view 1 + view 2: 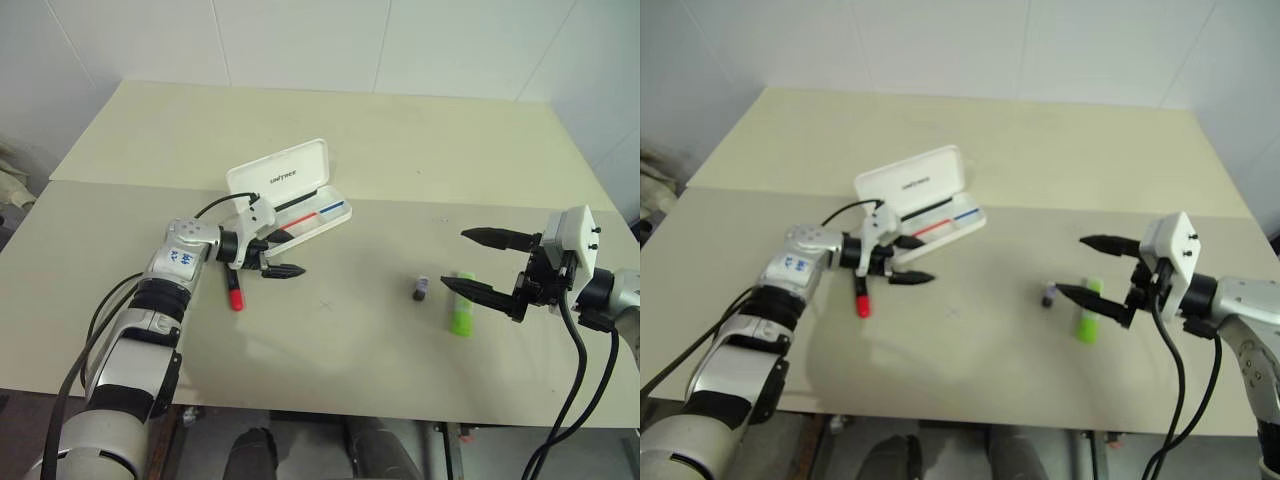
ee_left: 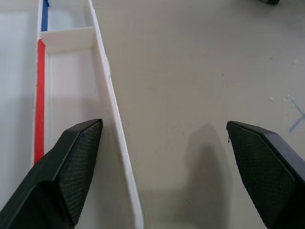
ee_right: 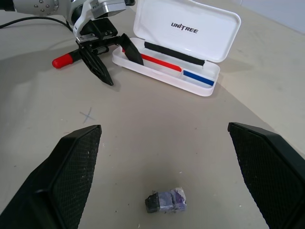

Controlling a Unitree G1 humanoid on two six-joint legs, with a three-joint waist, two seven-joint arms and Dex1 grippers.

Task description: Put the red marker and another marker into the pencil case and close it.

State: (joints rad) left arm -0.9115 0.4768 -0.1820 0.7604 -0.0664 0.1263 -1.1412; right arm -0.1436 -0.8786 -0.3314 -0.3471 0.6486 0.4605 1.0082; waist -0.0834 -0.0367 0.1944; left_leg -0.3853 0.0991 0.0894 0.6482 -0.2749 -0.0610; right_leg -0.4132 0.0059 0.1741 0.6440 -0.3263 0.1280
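Left tool (image 1: 272, 254) spread wide, empty, one finger over the open pencil case (image 1: 300, 190) rim; may shove it. Red marker (image 1: 234, 290) lies behind it on the worktop (image 1: 350, 330), easily rolled. Right tool (image 1: 492, 265) spread wide, empty

A pale beige table (image 1: 400, 130), made of two tops butted along a seam across its width, stands against white panelled walls (image 1: 300, 40) under even indoor light, its front edge overhanging a dim floor (image 1: 300, 450) below.
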